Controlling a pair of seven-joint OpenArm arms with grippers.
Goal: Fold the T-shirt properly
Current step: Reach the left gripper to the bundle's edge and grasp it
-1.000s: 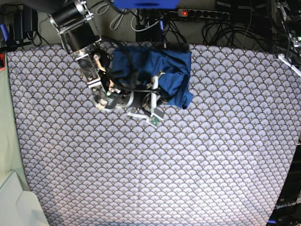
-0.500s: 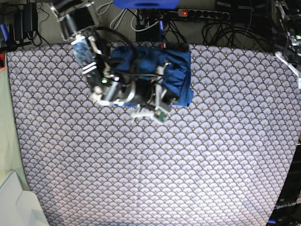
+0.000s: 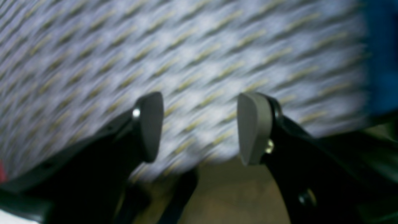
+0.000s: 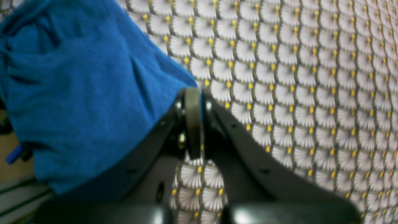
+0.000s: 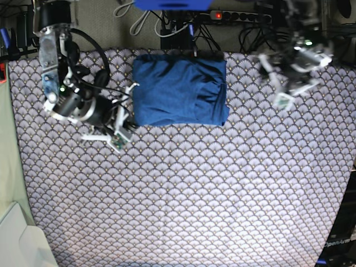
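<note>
The blue T-shirt (image 5: 179, 92) lies folded in a rough rectangle at the far middle of the tablecloth (image 5: 194, 189). My right gripper (image 4: 193, 93) is shut, and its tips sit right at a corner of the T-shirt (image 4: 80, 93). I cannot tell whether any fabric is pinched. In the base view this gripper (image 5: 131, 114) is at the T-shirt's near left corner. My left gripper (image 3: 199, 127) stands open over bare tablecloth with nothing between its pads, and a strip of the T-shirt (image 3: 382, 56) shows at the right edge. The left arm (image 5: 292, 67) hovers to the right of the T-shirt.
A power strip (image 5: 239, 16) and tangled cables lie on the floor beyond the table's far edge. A white bin (image 5: 16, 245) sits at the near left corner. A pale green surface (image 5: 6, 139) runs along the left side.
Only the right arm was over the T-shirt. The right arm has pulled left off it, and the left arm has swung in from the far right with its gripper opening. The T-shirt now lies flatter and uncovered.
</note>
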